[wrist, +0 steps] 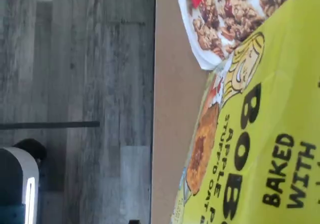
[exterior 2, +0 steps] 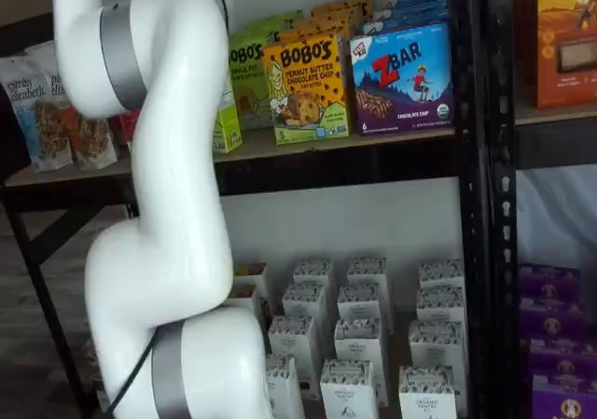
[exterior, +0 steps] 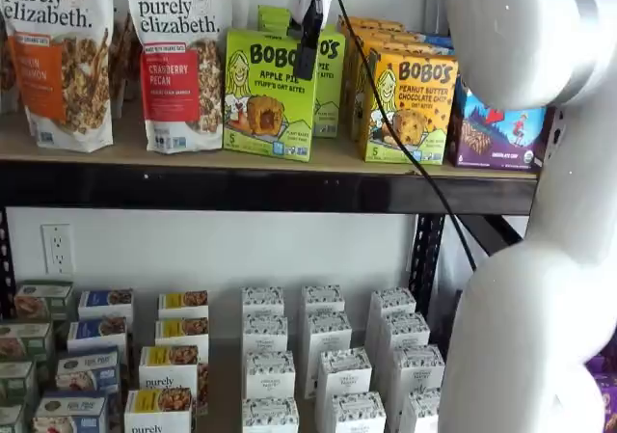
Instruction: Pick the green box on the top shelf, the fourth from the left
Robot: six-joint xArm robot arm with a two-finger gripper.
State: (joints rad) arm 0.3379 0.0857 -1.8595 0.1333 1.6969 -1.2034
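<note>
The green box [exterior: 265, 115], a lime "BOBO'S APPLE PIE" carton, stands upright at the front of the top shelf [exterior: 241, 190]. It fills much of the wrist view [wrist: 270, 134], close up on the tan shelf board [wrist: 172, 109]. In a shelf view my gripper [exterior: 308, 67] hangs from above, right in front of the box's upper right corner. Only its white body and one black finger [exterior: 309, 42] show, with a cable beside it. The box rests on the board and nothing holds it. In a shelf view the white arm hides most of the box, leaving a green sliver [exterior 2: 227, 125].
A cranberry pecan granola bag [exterior: 178, 62] stands just left of the box, a yellow-orange Bobo's box [exterior: 410, 105] just right, then a purple ZBar box [exterior: 496, 129]. Another green box [exterior: 331, 86] stands behind. White cartons [exterior: 328, 365] fill the lower shelf. My arm [exterior: 540, 259] crosses the right side.
</note>
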